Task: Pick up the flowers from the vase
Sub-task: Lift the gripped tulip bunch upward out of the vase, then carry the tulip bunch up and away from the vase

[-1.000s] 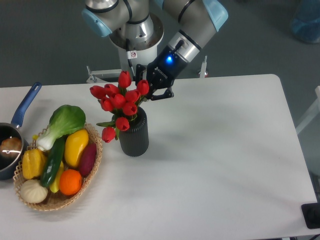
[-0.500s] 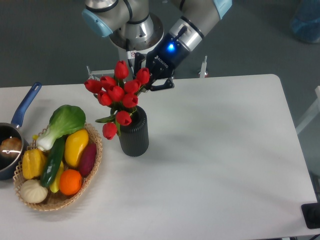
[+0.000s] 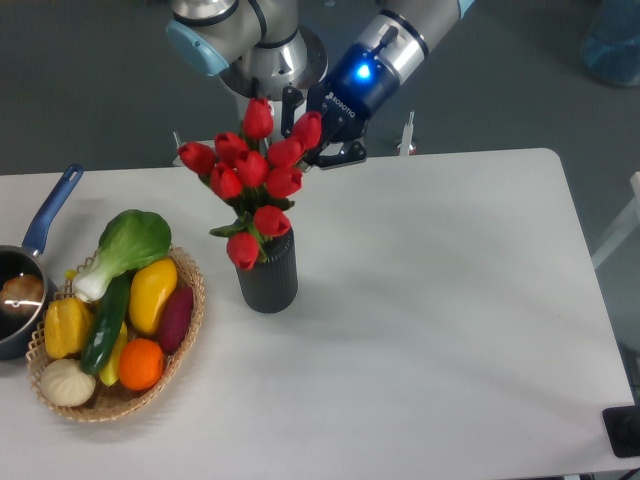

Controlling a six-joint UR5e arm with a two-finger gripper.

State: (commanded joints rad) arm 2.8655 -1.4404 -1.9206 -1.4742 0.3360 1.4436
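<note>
Claw (image 3: 322,140): closed on the flowers at the upper right of the bunch.
Flowers (image 3: 255,175): red tulip buds, spreading left of and below the claw; lowest buds at the vase mouth.
Vase (image 3: 268,272): dark ribbed cylinder, upright on the table, below and left of the claw.
Basket (image 3: 110,400): far lower left of the claw, holding vegetables and fruit.
Pot (image 3: 25,285): blue-handled, at the table's left edge.
Table (image 3: 450,300): white.

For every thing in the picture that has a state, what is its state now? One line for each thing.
gripper: closed on the flowers, raised above the table
flowers: held, lowest part still at the vase mouth
vase: upright on the table
basket: filled with vegetables and fruit
pot: upright, no lid, something inside
</note>
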